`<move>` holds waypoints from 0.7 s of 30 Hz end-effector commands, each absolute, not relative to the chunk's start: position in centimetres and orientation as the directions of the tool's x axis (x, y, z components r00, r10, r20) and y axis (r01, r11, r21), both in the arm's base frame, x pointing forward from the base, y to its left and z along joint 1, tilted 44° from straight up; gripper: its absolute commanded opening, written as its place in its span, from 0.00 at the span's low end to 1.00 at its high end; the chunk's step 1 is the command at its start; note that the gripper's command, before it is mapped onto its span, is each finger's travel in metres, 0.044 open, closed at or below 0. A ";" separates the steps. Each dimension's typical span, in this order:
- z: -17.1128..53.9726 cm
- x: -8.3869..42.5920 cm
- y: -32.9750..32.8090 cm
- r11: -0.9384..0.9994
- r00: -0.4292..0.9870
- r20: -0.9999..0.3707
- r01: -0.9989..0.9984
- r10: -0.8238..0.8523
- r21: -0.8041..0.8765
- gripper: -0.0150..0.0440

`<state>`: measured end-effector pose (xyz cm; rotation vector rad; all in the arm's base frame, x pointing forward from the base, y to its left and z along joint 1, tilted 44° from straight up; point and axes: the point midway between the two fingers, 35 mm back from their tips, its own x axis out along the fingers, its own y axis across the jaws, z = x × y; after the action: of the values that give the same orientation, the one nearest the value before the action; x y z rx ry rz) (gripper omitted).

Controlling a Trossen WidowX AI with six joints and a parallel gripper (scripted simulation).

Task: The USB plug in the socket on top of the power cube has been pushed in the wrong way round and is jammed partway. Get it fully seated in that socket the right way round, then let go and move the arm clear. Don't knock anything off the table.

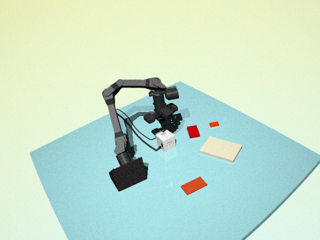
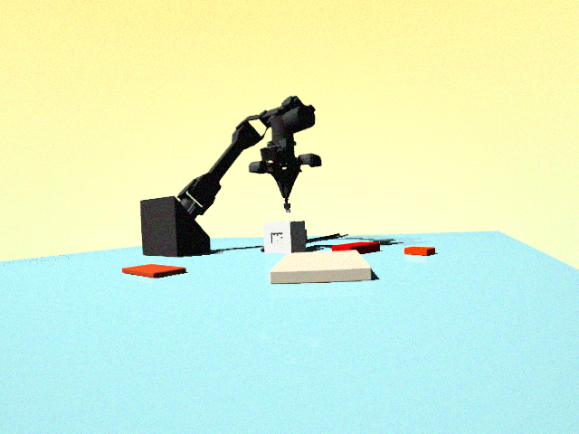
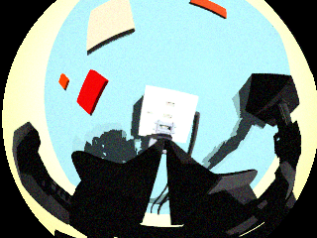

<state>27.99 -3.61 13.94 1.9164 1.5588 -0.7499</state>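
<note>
jaws point(image 1: 163, 130) point(image 2: 287, 202): pinching USB plug point(image 2: 287, 207) point(image 3: 163, 128) | plug: above power cube point(image 1: 165, 140) point(image 2: 284, 236) point(image 3: 169, 111) (metal end down, out of the socket)

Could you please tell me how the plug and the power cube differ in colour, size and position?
The plug is mostly black with a pale tip, while the cube is white. The plug is far smaller than the cube. The plug hangs in the shut gripper, above the cube and out of its top, while the cube stands on the table.
</note>
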 end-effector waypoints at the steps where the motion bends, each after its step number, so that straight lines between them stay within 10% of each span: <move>1: 13.9 28.0 -3.6 -0.138 0.169 -0.720 0.985 0.674 0.102 0.25; 21: 13.9 28.0 -3.5 0.244 0.168 -0.719 0.868 0.674 0.432 0.25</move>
<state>27.97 -3.54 13.90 1.5528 1.5681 -0.3241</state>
